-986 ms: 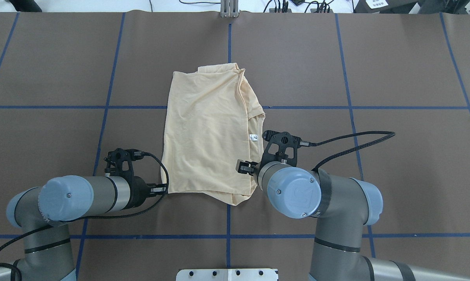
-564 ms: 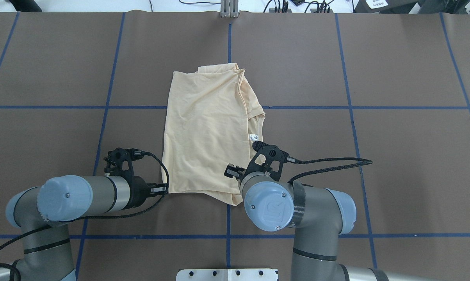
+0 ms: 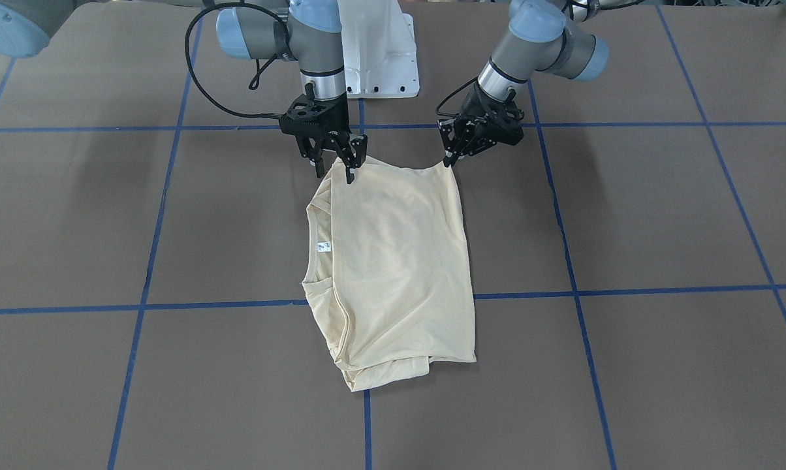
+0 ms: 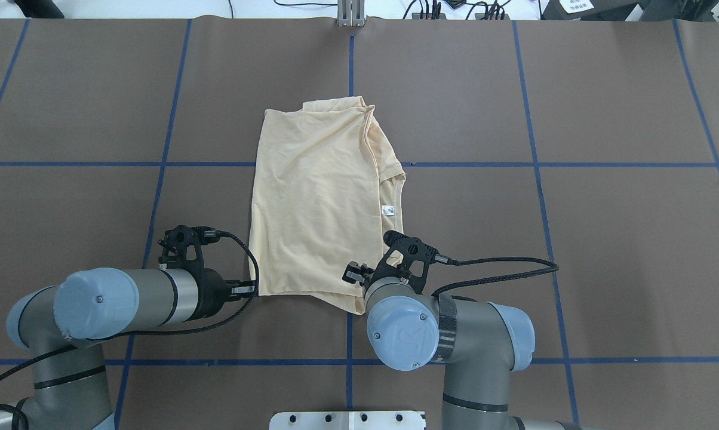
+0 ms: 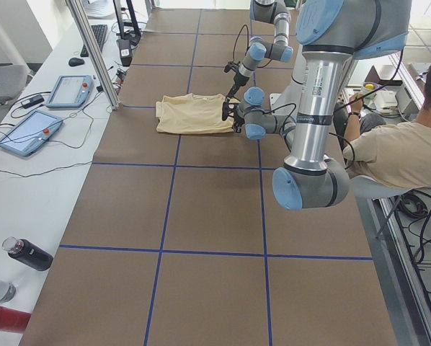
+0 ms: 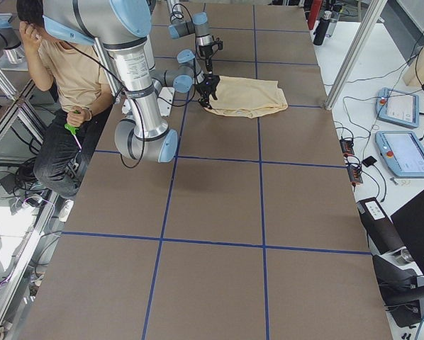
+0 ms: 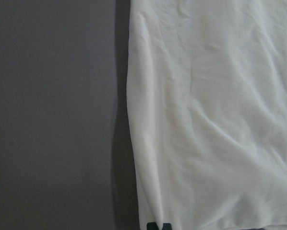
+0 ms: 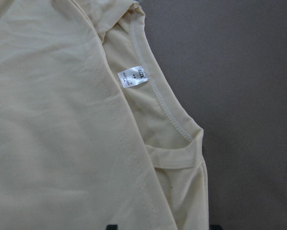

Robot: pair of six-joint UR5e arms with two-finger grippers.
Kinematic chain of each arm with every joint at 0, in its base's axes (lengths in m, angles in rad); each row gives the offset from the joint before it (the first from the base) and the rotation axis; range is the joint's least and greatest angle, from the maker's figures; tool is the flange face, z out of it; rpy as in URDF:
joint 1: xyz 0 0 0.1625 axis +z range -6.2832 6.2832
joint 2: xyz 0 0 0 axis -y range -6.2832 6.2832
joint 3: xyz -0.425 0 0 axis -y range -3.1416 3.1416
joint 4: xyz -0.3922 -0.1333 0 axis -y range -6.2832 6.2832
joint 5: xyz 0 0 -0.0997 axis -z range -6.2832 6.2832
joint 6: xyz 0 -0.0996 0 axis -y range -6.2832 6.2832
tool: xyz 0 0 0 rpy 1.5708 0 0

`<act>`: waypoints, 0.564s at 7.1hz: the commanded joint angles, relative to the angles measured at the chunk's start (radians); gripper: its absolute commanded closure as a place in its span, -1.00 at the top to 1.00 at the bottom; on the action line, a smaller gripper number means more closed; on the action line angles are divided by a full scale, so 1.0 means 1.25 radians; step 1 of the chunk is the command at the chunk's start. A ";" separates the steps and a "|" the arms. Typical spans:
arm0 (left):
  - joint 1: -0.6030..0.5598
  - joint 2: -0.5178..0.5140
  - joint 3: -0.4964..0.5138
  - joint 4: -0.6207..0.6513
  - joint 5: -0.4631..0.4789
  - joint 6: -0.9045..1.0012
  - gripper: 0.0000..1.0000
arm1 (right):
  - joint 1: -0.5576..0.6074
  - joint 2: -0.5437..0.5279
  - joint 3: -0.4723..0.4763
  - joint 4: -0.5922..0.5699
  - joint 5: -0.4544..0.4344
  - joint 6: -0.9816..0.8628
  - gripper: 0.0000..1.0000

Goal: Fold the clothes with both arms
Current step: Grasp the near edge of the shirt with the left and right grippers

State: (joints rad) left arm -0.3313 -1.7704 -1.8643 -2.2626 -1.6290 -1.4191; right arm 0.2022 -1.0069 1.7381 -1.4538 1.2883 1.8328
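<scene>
The cream-yellow T-shirt (image 4: 312, 203) lies folded into a long rectangle at mid-table, also seen in the front view (image 3: 393, 261). Its print is hidden; the white neck label (image 8: 133, 76) shows by the ribbed neck. My left gripper (image 3: 446, 160) is low at the shirt's near left corner, its tips (image 7: 159, 226) together on the fabric edge. My right gripper (image 3: 334, 173) is open just above the near right corner, its fingers spread wide at the bottom of the right wrist view, with fabric between them.
The brown table cover carries blue tape grid lines (image 4: 349, 60). The white pedestal base (image 3: 377, 52) stands behind the shirt. The right wrist's black cable (image 4: 497, 263) loops over the table. An operator (image 5: 396, 151) sits beside the robot; tablets (image 5: 28, 133) and bottles (image 5: 28, 254) lie on the side bench.
My right arm has swung left and back toward the robot's base, bringing its gripper over the shirt's near right corner. The left arm and the shirt have not moved.
</scene>
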 commanded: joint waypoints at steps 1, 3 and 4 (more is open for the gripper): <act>0.000 0.000 -0.001 0.000 0.000 0.000 -1.00 | -0.003 0.005 -0.018 0.000 -0.006 0.000 0.25; 0.000 0.000 -0.001 0.000 0.000 0.000 -1.00 | -0.003 0.007 -0.018 0.000 -0.006 -0.001 -0.27; 0.000 -0.001 -0.001 0.000 0.000 0.000 -1.00 | -0.003 0.003 -0.017 0.001 -0.006 -0.001 -0.52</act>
State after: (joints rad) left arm -0.3314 -1.7705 -1.8653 -2.2626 -1.6290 -1.4189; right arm 0.1980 -1.0000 1.7162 -1.4539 1.2810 1.8318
